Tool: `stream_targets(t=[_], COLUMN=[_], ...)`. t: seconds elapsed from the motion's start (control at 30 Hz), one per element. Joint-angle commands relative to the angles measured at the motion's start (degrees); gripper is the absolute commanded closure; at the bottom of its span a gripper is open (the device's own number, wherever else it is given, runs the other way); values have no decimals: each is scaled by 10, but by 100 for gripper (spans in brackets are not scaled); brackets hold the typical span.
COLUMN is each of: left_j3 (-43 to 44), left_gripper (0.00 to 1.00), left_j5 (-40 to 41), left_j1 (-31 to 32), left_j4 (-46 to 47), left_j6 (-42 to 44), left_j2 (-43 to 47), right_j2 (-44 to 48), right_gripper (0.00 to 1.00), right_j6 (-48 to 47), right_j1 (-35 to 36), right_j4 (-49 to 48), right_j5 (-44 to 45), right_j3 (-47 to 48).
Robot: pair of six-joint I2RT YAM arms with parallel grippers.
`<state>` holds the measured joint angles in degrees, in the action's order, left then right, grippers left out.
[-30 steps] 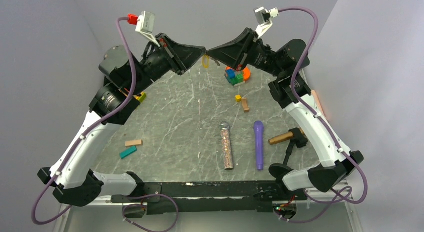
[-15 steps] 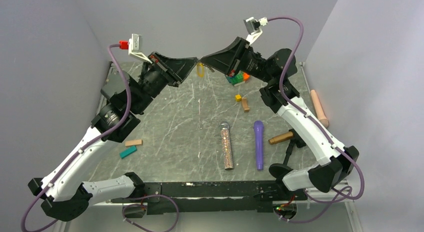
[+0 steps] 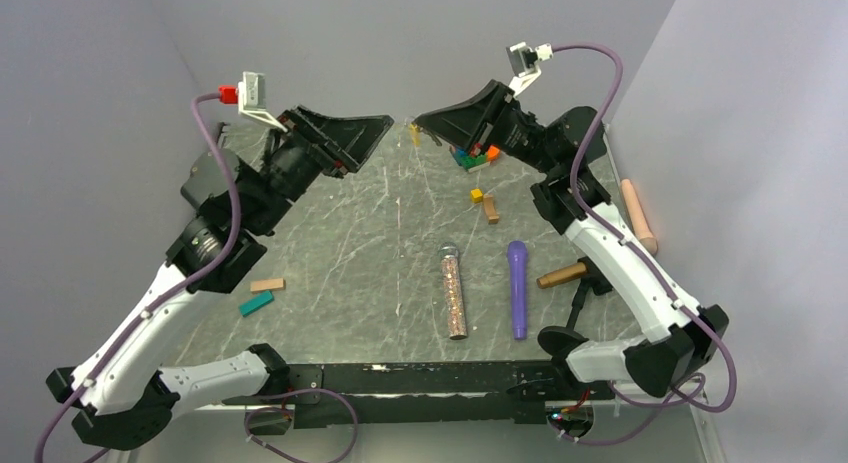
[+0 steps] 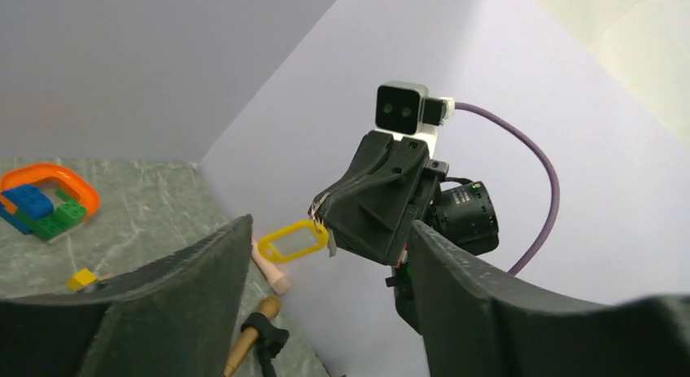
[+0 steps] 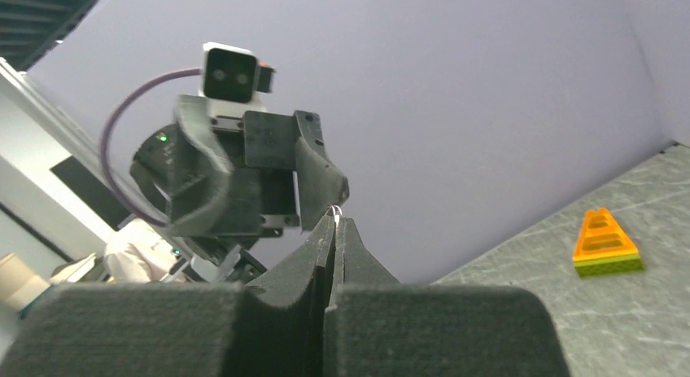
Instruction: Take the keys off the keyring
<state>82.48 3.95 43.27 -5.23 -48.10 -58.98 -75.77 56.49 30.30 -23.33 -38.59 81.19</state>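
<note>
My right gripper [image 3: 418, 119] is shut on the thin wire keyring [image 5: 334, 211], high above the far middle of the table. A flat yellow key tag [image 4: 293, 240], with a grey metal key beside it, hangs from the ring below the right gripper's tips [image 4: 324, 208]; from above it shows as a small yellow piece [image 3: 414, 135]. My left gripper [image 3: 377, 133] is open just left of it, not touching. In the left wrist view its dark fingers [image 4: 171, 304] frame the tag with nothing between them. From the right wrist, my shut right gripper [image 5: 334, 224] points at the open left gripper [image 5: 268, 177].
Coloured blocks inside an orange frame [image 3: 472, 155] lie under the right gripper. A small yellow cube [image 3: 477, 195], a wood block [image 3: 491, 211], a glitter tube [image 3: 454, 291], a purple cylinder [image 3: 517, 288] and a brown-handled tool [image 3: 562, 275] lie nearer. Tan and teal blocks [image 3: 262, 294] sit at left.
The left gripper has opened and drawn back to the left, away from the right gripper's tips. The right gripper stays shut on the ring, and the yellow tag still hangs from it.
</note>
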Motion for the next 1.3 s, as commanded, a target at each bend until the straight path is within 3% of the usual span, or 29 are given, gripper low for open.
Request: stream_targets(t=[0.0, 0.13, 0.3, 0.5, 0.57, 0.67, 0.77, 0.9, 0.97, 1.1, 1.27], left_j3=[36, 76, 118, 187, 194, 192, 186, 164, 161, 146, 89], left_gripper=[20, 12, 10, 9, 1, 1, 1, 1, 1, 1, 3], left_j5=[12, 0, -34, -76, -112, -130, -132, -171, -180, -248, -371], left_j1=[-3, -15, -45, -84, -93, -97, -104, -122, -128, -139, -144], left_j4=[-42, -126, -272, -439, -451, -459, -475, -460, -460, -446, -346], left_j6=[56, 121, 196, 238, 239, 238, 241, 247, 249, 246, 213], left_j2=[29, 39, 40, -14, -29, -41, -45, -36, -35, -43, -35], right_j2=[44, 62, 51, -68, -107, -162, -190, -148, -120, -86, -55], right_gripper=[100, 100, 100, 100, 100, 100, 100, 100, 100, 100, 100], right_j6=[-69, -144, -280, -367, -381, -400, -414, -429, -419, -410, -407], right_j1=[-1, -8, -12, -12, -11, -8, 2, 3, 3, 3, 3], right_j4=[82, 202, 456, 778, 842, 916, 951, 859, 808, 741, 693], right_j5=[12, 24, 114, 359, 380, 361, 328, 151, 108, 39, 20], right_j3=[-18, -26, 33, 191, 217, 245, 243, 182, 164, 154, 150])
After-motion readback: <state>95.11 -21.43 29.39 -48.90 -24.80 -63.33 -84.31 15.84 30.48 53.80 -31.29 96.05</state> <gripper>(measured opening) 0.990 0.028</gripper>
